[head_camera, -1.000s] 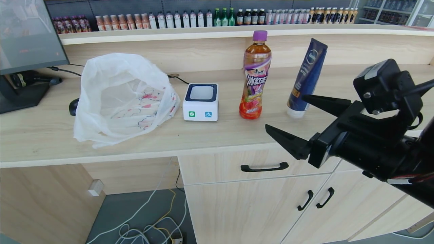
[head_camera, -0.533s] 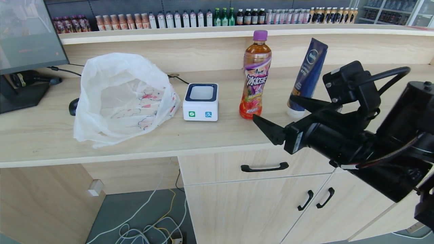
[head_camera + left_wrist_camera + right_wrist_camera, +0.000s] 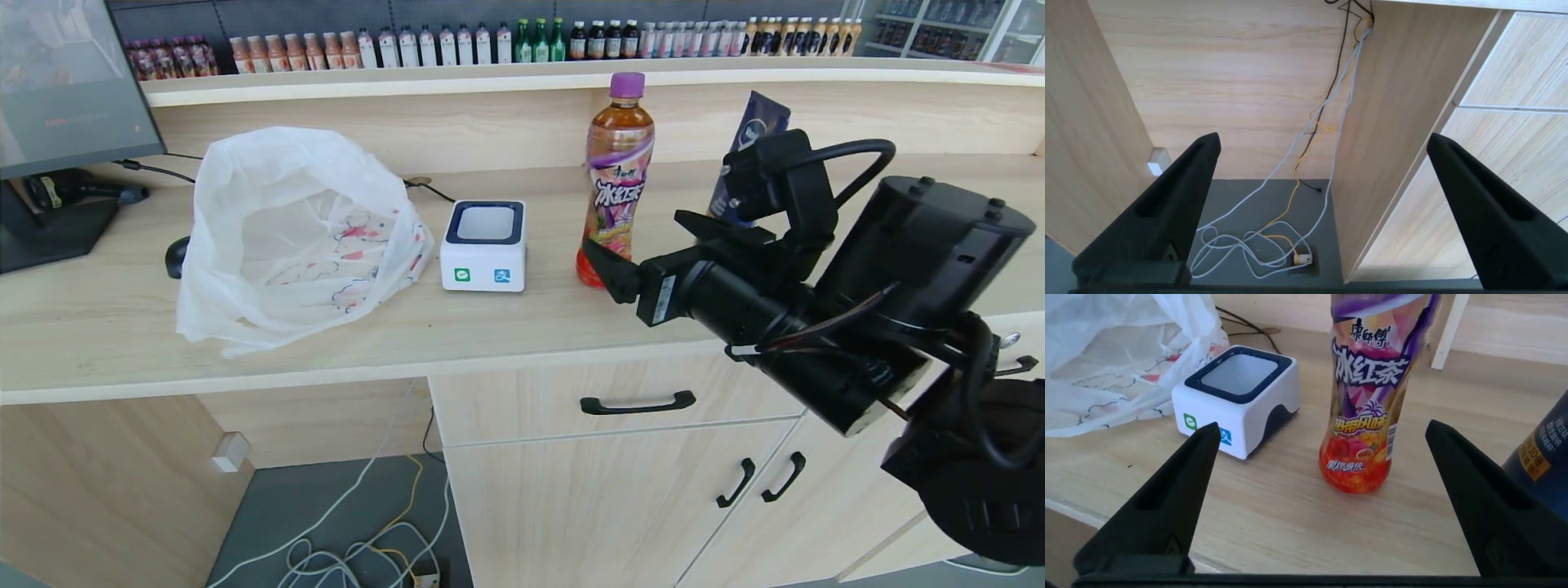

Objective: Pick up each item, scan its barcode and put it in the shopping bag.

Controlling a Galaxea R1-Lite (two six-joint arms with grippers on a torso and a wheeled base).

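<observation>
Wooden counter [image 3: 98, 327], shopping bag [image 3: 294, 237], drink shelves [image 3: 490, 45]

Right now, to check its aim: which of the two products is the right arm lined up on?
The purple-capped tea bottle: it stands centred between the open jaws, while the dark blue tube sits outside them.

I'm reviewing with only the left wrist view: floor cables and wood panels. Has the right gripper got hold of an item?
Observer: No. The right gripper is open beside the bottle. In its wrist view, one jaw shows on each side of the bottle, and neither touches it.
Operator: Where's the bag?
Observer: The bag sits open on the counter, left of the scanner.
Operator: Any other item?
Observer: A blue tube stands right of the bottle.
</observation>
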